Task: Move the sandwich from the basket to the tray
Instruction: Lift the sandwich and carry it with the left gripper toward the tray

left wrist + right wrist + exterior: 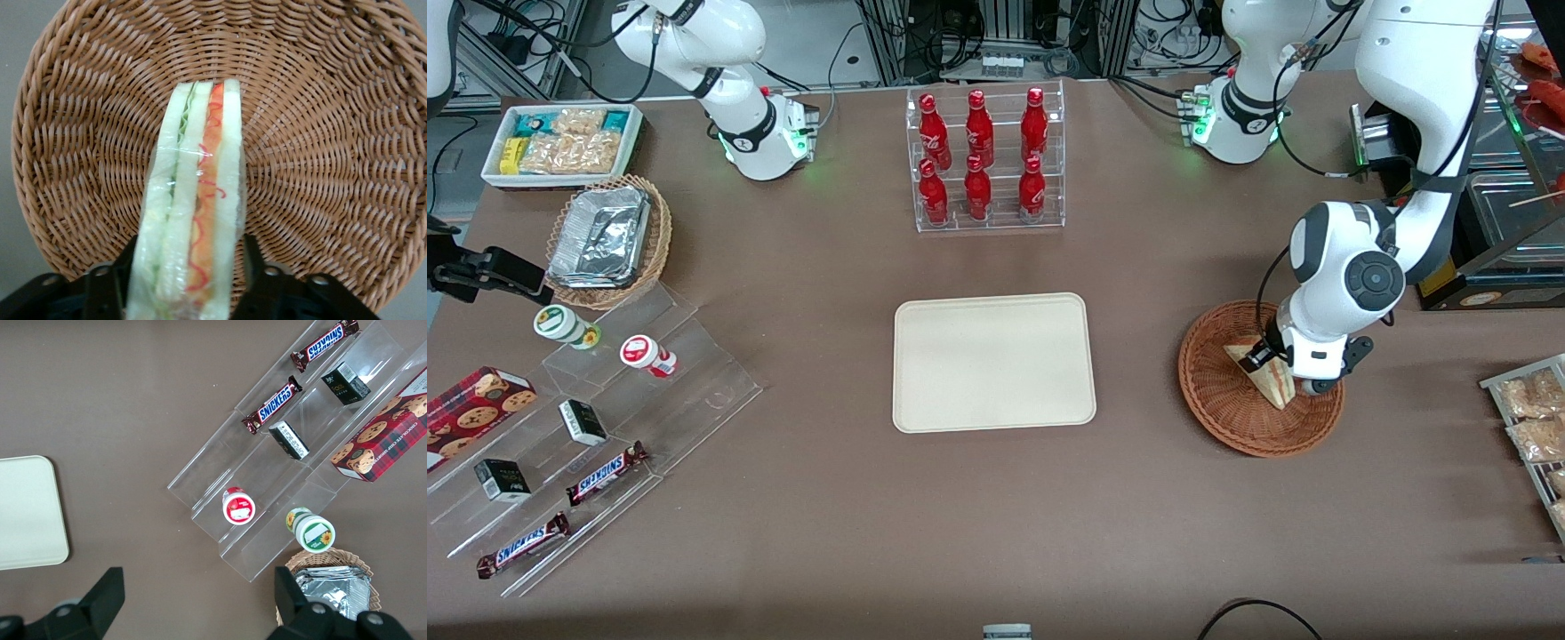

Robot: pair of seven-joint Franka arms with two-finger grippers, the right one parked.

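While the left arm's gripper (190,280) sits low in the basket (1218,404), its two black fingers (110,283) stand one on each flat bread face of the sandwich (193,200), pressed against the wrap; judged closed on the wedge, w/ nothing else held. Sandwich stands on edge, cut face w/ red & green filling toward the wrist cam. In front view the wedge (1263,372) is still inside the basket, at its middle, under the wrist; whether it touches the weave or is just clear of it cannot be told.

Step in hand (judgement): grasp made, lift not yet evident. Next move calls for a straight rise clear of the basket rim, then a sideways carry toward the parked arm's end as far as the tray (993,362), & a low set-down before release. Soft bread in slick wrap may slip or squash, so grip pressure matters.

Containers:
- Basket: reddish-brown wicker, holds only the sandwich.
- Tray: cream, flat, at table centre, well apart from basket; nothing on it.
- Acrylic rack (987,160), farther from the front cam than the tray: six red bottles.
- Tan wicker basket (654,244), toward the parked arm's end: foil containers.
- White bin (560,147), near it: snack packets.
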